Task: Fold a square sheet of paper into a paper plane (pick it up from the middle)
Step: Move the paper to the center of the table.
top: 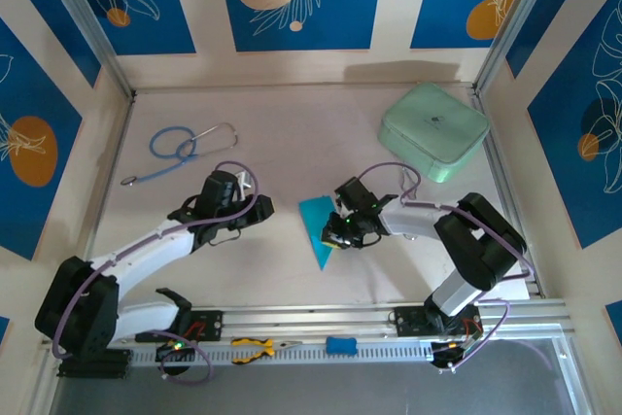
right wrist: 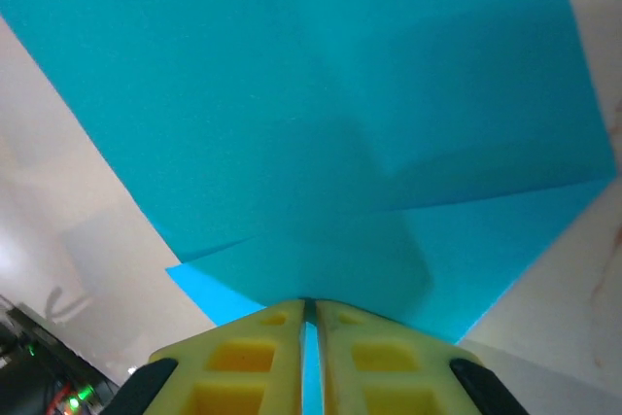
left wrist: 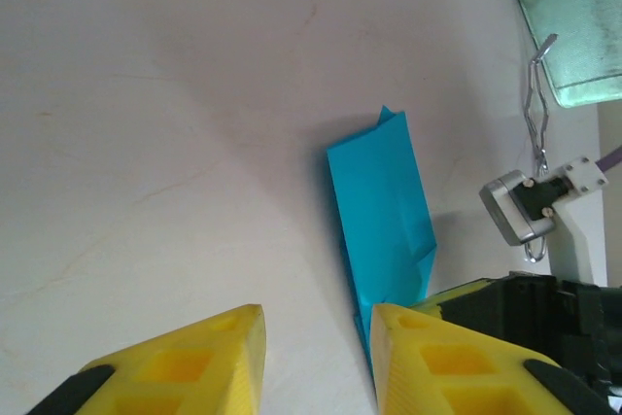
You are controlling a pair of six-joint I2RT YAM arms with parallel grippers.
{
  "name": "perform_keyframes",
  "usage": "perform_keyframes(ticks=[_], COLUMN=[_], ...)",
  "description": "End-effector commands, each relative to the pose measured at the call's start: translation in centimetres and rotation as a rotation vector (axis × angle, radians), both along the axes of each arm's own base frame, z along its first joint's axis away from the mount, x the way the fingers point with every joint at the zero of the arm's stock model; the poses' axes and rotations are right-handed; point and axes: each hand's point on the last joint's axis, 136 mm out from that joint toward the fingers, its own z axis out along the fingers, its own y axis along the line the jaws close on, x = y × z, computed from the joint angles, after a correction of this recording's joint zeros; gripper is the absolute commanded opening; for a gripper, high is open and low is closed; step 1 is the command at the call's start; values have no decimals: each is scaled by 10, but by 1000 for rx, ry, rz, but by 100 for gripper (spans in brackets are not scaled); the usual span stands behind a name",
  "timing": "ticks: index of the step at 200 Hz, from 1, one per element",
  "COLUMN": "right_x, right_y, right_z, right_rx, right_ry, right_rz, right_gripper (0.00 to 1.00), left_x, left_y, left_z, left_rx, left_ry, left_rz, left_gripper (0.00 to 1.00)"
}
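Observation:
The cyan-blue sheet of paper (top: 316, 225) lies mid-table, folded into a long wedge whose point faces the near edge. My right gripper (top: 339, 231) is shut on its right edge. In the right wrist view the yellow fingers (right wrist: 262, 357) press together on the creased paper (right wrist: 321, 123), with overlapping folds showing. My left gripper (top: 259, 206) hovers to the left of the paper, apart from it. In the left wrist view its fingertips (left wrist: 319, 323) stand open over bare table, and the paper (left wrist: 384, 211) lies just ahead of the right finger.
A mint-green case (top: 433, 130) sits at the back right, and a blue-tubed stethoscope (top: 180, 148) at the back left. Yellow pliers (top: 255, 347) and a small blue block (top: 340, 345) rest on the front rail. A metal clip (left wrist: 520, 211) shows near the right arm.

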Motion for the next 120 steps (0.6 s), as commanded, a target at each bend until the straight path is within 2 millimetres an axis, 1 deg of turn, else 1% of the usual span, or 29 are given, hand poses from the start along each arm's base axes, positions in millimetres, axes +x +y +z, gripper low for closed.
perform_keyframes(ticks=[1, 9, 16, 31, 43, 56, 71, 86, 102, 120], right_x=[-19, -24, -26, -28, -25, -15, -8, -2, 1, 4], right_y=[-17, -18, -12, -2, 11, 24, 22, 22, 21, 10], right_z=[-27, -31, -33, -32, -20, 1, 17, 29, 36, 40], right_rx=[-132, -131, -98, -56, -24, 6, -9, 48, 121, 125], right_ry=[167, 201, 206, 196, 145, 74, 12, -24, -37, -100], right_rz=[-219, -290, -341, -429, -414, -348, -305, -249, -190, -148], right_gripper=[13, 12, 11, 12, 14, 16, 20, 22, 23, 23], left_x=[-1, -1, -1, -1, 0, 0, -1, -2, -4, -8], left_y=[-8, -11, -14, -20, -26, -33, -40, -48, -59, -75], left_z=[-2, -2, -3, -3, -2, -2, -4, -7, -9, -12], left_rx=[-58, -70, -78, -91, -99, -104, -105, -108, -117, -125], left_ry=[21, 26, 33, 41, 46, 52, 59, 68, 80, 96], left_rz=[-20, -24, -29, -45, -63, -83, -104, -125, -155, -197], left_gripper=[34, 33, 32, 32, 31, 31, 29, 27, 25, 22])
